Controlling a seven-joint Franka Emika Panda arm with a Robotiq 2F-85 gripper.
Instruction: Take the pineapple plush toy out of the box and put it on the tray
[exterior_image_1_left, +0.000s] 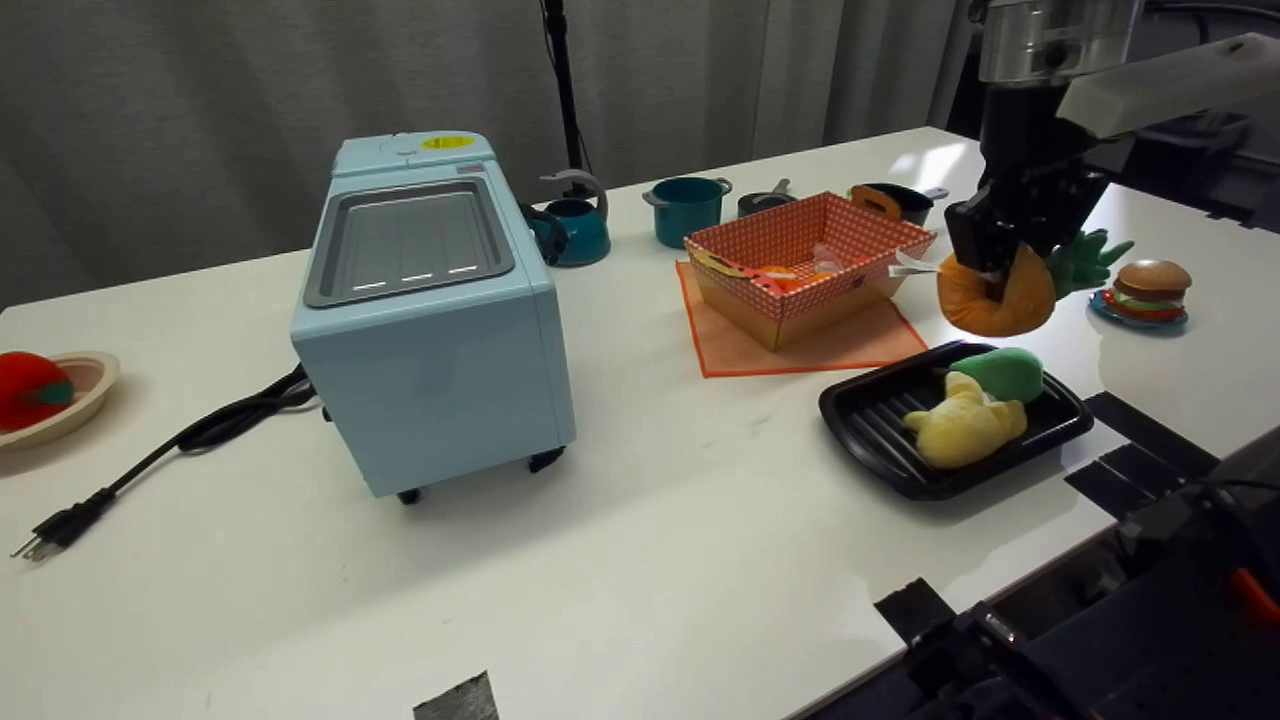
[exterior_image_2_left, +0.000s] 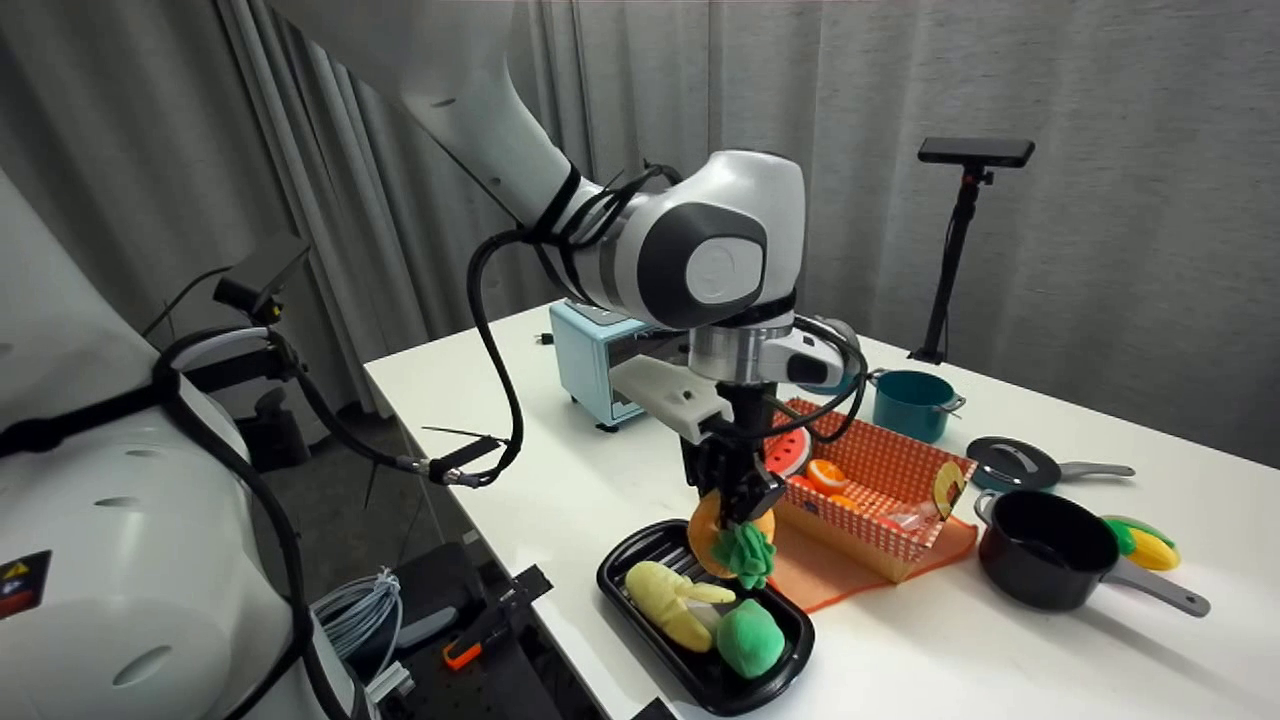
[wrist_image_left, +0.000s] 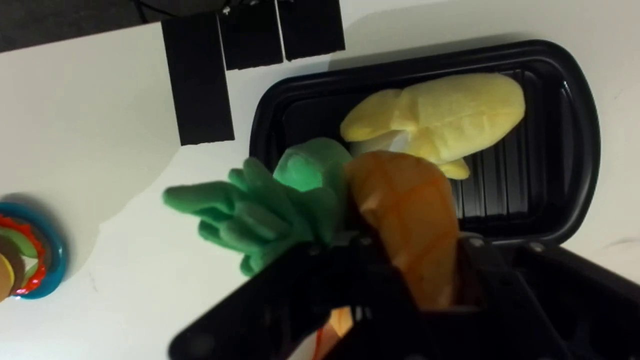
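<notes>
In the wrist view, lower centre, the gripper (wrist_image_left: 410, 247) pinches the pineapple plush toy (wrist_image_left: 407, 192), long axis roughly left to right, tuft (wrist_image_left: 260, 220) leftward. The tray (wrist_image_left: 500, 197) lies beneath, extending toward the upper right; lowering probably suits its exposed ribbed area at right.

1 pineapple plush (wrist_image_left: 407, 200), 1 gingham box (exterior_image_1_left: 842, 305), 1 ridged tray (wrist_image_left: 582, 150), 1 plush banana (wrist_image_left: 465, 115), 1 green plush (exterior_image_2_left: 750, 638), 1 toy hamburger (exterior_image_1_left: 1150, 287), 1 toaster oven (exterior_image_1_left: 450, 360); by the counter's (exterior_image_1_left: 620, 560) far edge, 1 kettle (exterior_image_1_left: 580, 235), 1 stockpot (exterior_image_1_left: 688, 212).
</notes>
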